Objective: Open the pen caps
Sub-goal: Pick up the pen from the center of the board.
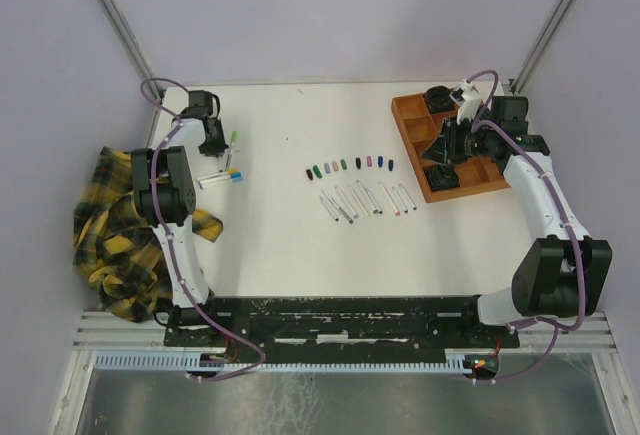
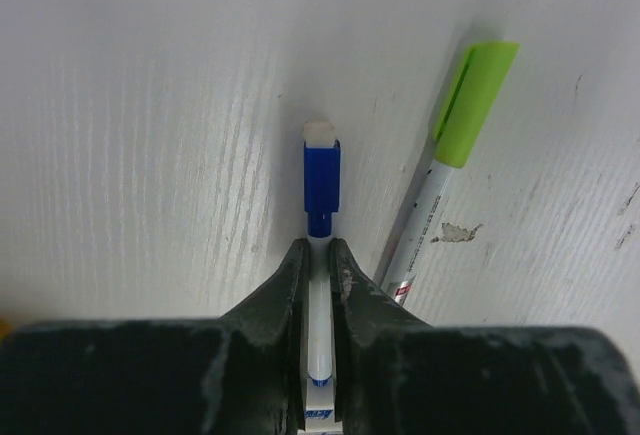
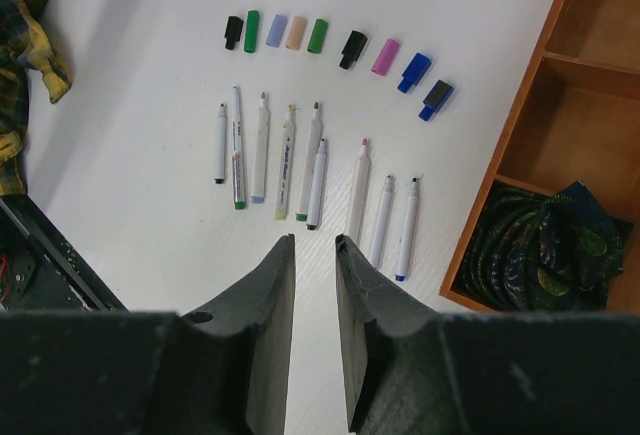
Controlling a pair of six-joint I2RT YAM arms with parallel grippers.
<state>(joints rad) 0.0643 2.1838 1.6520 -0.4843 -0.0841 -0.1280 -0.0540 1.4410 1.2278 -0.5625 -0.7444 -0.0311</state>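
Sitting on the end of a thin white pen (image 2: 319, 340), a blue cap (image 2: 322, 180) is not yet pulled off; the pen lies flat on the white desk (image 2: 130, 155) at its far left side. The left hand (image 2: 320, 250) is clenched on the pen's barrel just behind the cap, one finger pressed against each side, with the cap sticking out free beyond the fingertips. Just beside it lies a green-capped pen (image 2: 475, 95), angled away and not touched. A few more capped pens (image 1: 222, 177) lie close by. Near the middle of the desk, a row of loose caps (image 3: 320, 50) in black, green, pale, pink and blue sits above a row of bare pens (image 3: 300, 170), so most of the job looks done. The right hand (image 3: 314, 245) hangs to the right of that spread, its fingers slightly parted with nothing between them; seen from overhead it is over by the orange tray (image 1: 412, 145) at the far right. A yellow checked cloth (image 1: 110, 235) hangs off the left edge. The step in hand appears to be picking up the next capped pen. The next move likely calls for lifting it and bringing the two hands together, so the right hand can take the blue cap and pull straight along the barrel while the left holds firm.
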